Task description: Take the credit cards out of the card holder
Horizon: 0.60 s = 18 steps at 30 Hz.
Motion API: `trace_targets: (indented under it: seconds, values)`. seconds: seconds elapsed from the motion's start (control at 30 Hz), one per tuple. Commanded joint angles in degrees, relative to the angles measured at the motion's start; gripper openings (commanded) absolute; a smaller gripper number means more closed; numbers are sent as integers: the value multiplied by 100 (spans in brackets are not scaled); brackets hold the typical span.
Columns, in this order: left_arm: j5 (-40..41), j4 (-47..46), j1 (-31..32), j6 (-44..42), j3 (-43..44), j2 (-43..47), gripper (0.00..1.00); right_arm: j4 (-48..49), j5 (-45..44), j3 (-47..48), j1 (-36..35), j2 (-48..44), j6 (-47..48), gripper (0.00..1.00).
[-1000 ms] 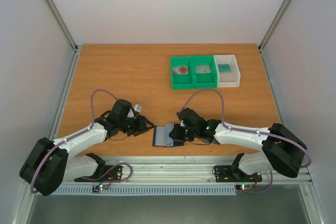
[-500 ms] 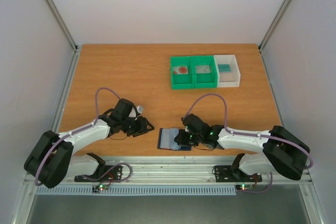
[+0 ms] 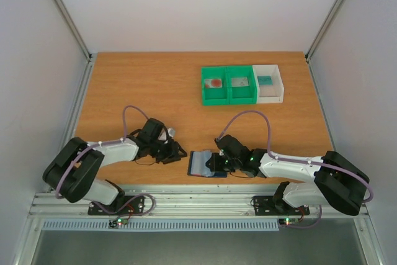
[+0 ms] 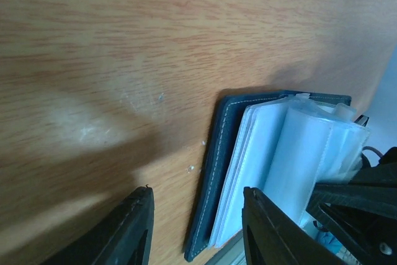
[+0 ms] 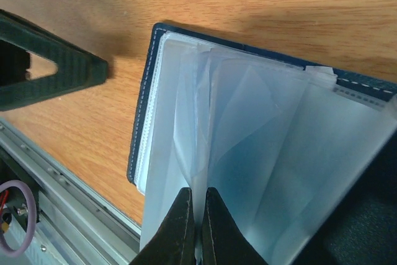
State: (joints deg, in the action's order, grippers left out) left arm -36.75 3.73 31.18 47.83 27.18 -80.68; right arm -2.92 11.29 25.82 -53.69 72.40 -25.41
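The table (image 3: 155, 91) carries both arms along its near edge. Toward the far right stand two joined green bins (image 3: 228, 85) with a white bin (image 3: 270, 83) touching their right side. The card holder (image 3: 201, 164) lies open near the front edge, between the two grippers, with its navy cover on the wood and its clear sleeves (image 5: 248, 153) fanned upward. The left gripper (image 4: 197, 193) sits low just left of the holder, jaws partly apart with nothing between them. The right gripper (image 5: 198, 206) has its jaws pressed together on one clear sleeve. Each bin holds a small flat item, reddish (image 3: 214, 82) in the leftmost and teal (image 3: 265, 80) in the white; they may be cards, but they are too small to tell.
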Motion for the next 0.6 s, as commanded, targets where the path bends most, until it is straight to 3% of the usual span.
trace_targets:
  seconds: [0.0,0.37,0.57]
  values:
    - [-175,-670,231,272,17,-391,40,251,-11,-64,0,-8,62,1]
    - [-158,-1577,590,817,16,-1036,40,239,-79,-212,3,-74,-76,1]
    - [-675,-3498,591,1759,-321,-1330,37,18,-197,-181,-1,-146,-76,1]
